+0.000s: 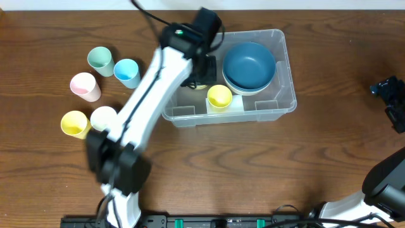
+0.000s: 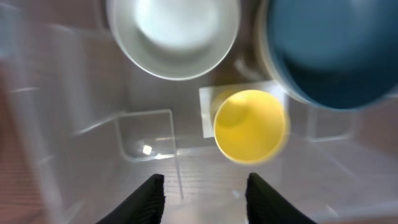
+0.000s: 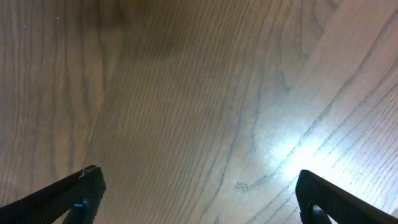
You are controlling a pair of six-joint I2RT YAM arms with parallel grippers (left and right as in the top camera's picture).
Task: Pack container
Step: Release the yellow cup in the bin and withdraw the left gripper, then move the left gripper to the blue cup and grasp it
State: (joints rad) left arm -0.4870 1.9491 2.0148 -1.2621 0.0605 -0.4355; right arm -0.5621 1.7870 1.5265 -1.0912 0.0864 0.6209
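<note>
1. The bin (image 1: 266, 113) sits on the desk (image 1: 50, 190), holding a blue bowl (image 1: 249, 65), a white bowl (image 2: 173, 31) and a yellow cup (image 1: 219, 97).
2. The left fingers (image 2: 149, 199) hang spread and empty above the bin, near the yellow cup. The right fingers (image 3: 81, 193), also spread and empty, are well right of the bin.
3. The bin looks light, thin-walled and slick, probably flexing a little; its moulded rim seems the surest hold.
4. The loose cups (image 1: 126, 73) left of the bin look light and rigid, best pinched at the rim.

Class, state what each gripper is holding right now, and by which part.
Nothing. The left gripper is open above the container; the right gripper is open above the table.
</note>
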